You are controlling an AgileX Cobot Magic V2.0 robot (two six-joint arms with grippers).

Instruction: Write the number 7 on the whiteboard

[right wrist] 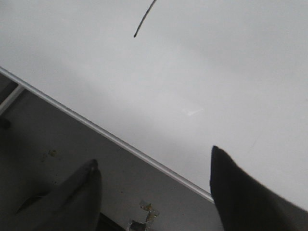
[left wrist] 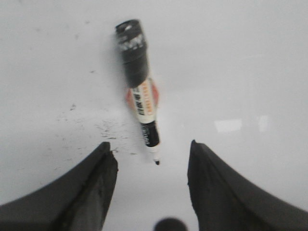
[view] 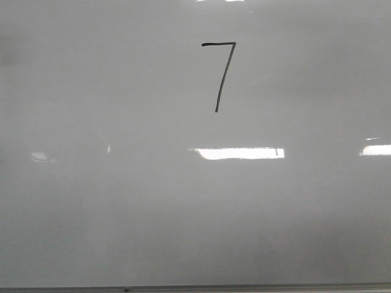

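A black hand-drawn number 7 (view: 220, 70) stands on the whiteboard (view: 122, 201), above its middle in the front view. No gripper shows in the front view. My left gripper (left wrist: 151, 154) is open and empty; a black and white marker (left wrist: 139, 94) lies on the board just beyond its fingertips, uncapped tip pointing towards the gripper. My right gripper (right wrist: 153, 159) is open and empty over the board's metal bottom edge (right wrist: 120, 142). The lower end of the 7's downstroke (right wrist: 143, 20) shows in the right wrist view.
Bright rectangular light reflections (view: 239, 153) lie across the board. Faint ink specks (left wrist: 103, 127) mark the board near the marker. Below the board's edge is a dark grey floor (right wrist: 57, 144) with a small scrap of debris (right wrist: 144, 216).
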